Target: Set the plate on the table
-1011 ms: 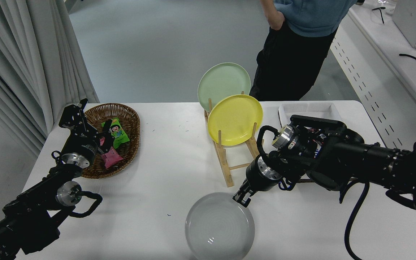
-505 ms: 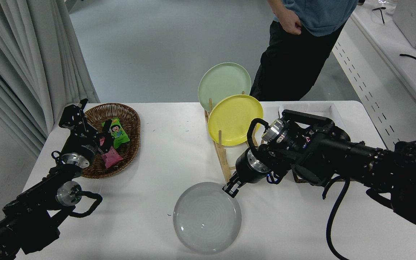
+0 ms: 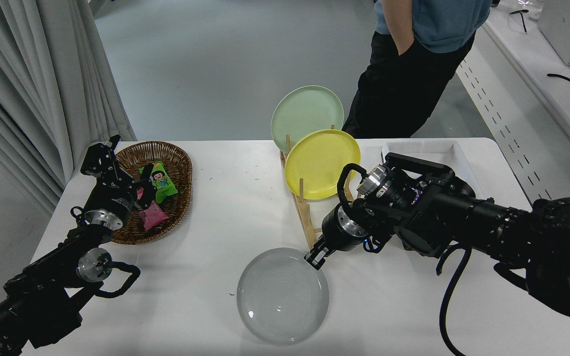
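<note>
The light grey plate point(image 3: 282, 295) lies low over the white table point(image 3: 225, 207) near its front edge, level or nearly so; I cannot tell whether it rests fully on the surface. My right gripper point(image 3: 316, 258) reaches in from the right and is shut on the plate's upper right rim. My left gripper point(image 3: 101, 157) is parked at the back left, beside the wicker basket.
A wooden rack point(image 3: 309, 222) just behind the right gripper holds a yellow plate point(image 3: 322, 163) and a pale green plate point(image 3: 306, 114). The wicker basket point(image 3: 176, 158) with snack packets sits at the left, and a white tray point(image 3: 423, 147) at the far right. A person point(image 3: 413, 74) stands behind the table.
My right arm carried the grey plate left and away from the front edge. In the last half second it barely moved. The left arm stayed still.
</note>
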Controlling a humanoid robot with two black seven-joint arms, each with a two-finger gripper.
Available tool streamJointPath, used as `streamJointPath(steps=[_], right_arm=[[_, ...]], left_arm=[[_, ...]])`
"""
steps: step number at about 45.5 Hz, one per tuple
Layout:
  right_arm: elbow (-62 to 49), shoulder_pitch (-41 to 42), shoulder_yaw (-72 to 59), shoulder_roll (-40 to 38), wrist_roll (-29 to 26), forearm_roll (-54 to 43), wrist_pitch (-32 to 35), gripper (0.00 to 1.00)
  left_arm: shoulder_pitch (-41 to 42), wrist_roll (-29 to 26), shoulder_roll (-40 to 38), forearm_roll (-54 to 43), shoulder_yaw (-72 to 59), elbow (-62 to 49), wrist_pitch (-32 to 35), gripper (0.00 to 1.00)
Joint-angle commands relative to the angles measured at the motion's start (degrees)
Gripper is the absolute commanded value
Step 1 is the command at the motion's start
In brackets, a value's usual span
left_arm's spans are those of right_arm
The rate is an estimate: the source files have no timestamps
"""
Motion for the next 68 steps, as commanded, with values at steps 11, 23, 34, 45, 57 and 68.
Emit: streamJointPath(steps=[11,23,34,45,57,68], right_arm=[[-1.2,-0.2,0.2,0.1,0.0,-0.6,0.0,0.00],[-2.4,-1.1,0.3,0.1,0.0,-1.0,0.0,0.00],[-2.4,-1.2,0.3,0.1,0.0,-1.1,0.0,0.00],[-2.6,-1.2,0.3,0.1,0.0,-1.1,0.0,0.00],[-3.0,-1.3,0.3,0.1,0.0,-1.7,0.0,0.00],[-3.4,-1.7,0.3,0.1,0.1,-2.0,0.0,0.93]], left_arm=[[-0.1,0.0,0.0,0.0,0.0,0.0,0.0,1.00],[0.0,0.0,0.0,0.0,0.0,0.0,0.0,1.00],[0.0,0.0,0.0,0.0,0.0,0.0,0.0,1.00],[0.0,0.0,0.0,0.0,0.0,0.0,0.0,1.00],[0.0,0.0,0.0,0.0,0.0,0.0,0.0,1.00],[0.0,0.0,0.0,0.0,0.0,0.0,0.0,1.00]])
